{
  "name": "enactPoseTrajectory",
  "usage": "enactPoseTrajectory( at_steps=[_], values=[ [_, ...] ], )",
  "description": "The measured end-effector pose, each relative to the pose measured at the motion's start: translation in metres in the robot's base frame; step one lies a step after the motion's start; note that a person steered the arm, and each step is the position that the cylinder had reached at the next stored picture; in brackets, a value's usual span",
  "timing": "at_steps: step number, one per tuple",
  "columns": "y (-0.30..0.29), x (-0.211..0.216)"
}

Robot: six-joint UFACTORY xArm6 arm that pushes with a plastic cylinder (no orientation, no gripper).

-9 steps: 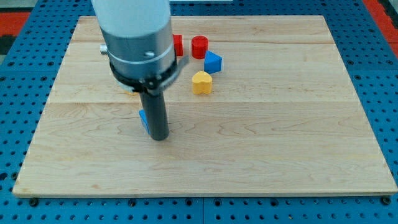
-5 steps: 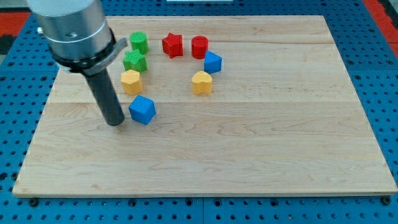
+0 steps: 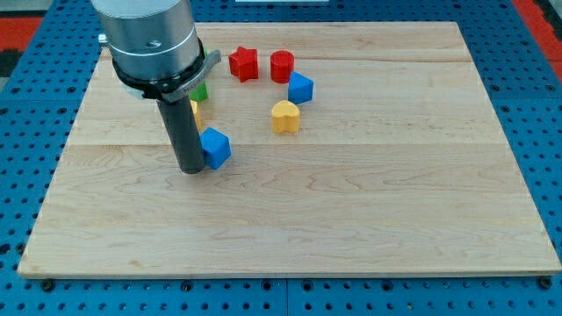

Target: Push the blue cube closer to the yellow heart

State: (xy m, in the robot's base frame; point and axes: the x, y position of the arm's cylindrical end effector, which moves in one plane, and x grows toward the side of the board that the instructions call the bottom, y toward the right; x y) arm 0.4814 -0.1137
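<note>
The blue cube point(image 3: 216, 147) lies on the wooden board point(image 3: 351, 211), left of centre. My tip point(image 3: 192, 169) touches the cube's left side, slightly below it. The yellow heart point(image 3: 284, 115) lies up and to the right of the cube, about a block and a half away. The rod and the arm's grey body hide part of the blocks behind them.
A second blue block point(image 3: 300, 87) sits just above the yellow heart. A red star point(image 3: 243, 63) and a red cylinder point(image 3: 282, 66) lie near the top. A green block point(image 3: 202, 90) and a yellow block point(image 3: 195, 111) peek out behind the rod.
My tip swung left past the blue cube, then came back right against its left side. The cube has shifted right and slightly up, toward the yellow heart.
</note>
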Motion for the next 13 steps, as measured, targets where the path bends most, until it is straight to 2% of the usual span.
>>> enactPoseTrajectory(
  at_steps=[7, 9, 13],
  values=[
    [-0.002, 0.000],
    [0.021, -0.010],
    [0.024, -0.036]
  ],
)
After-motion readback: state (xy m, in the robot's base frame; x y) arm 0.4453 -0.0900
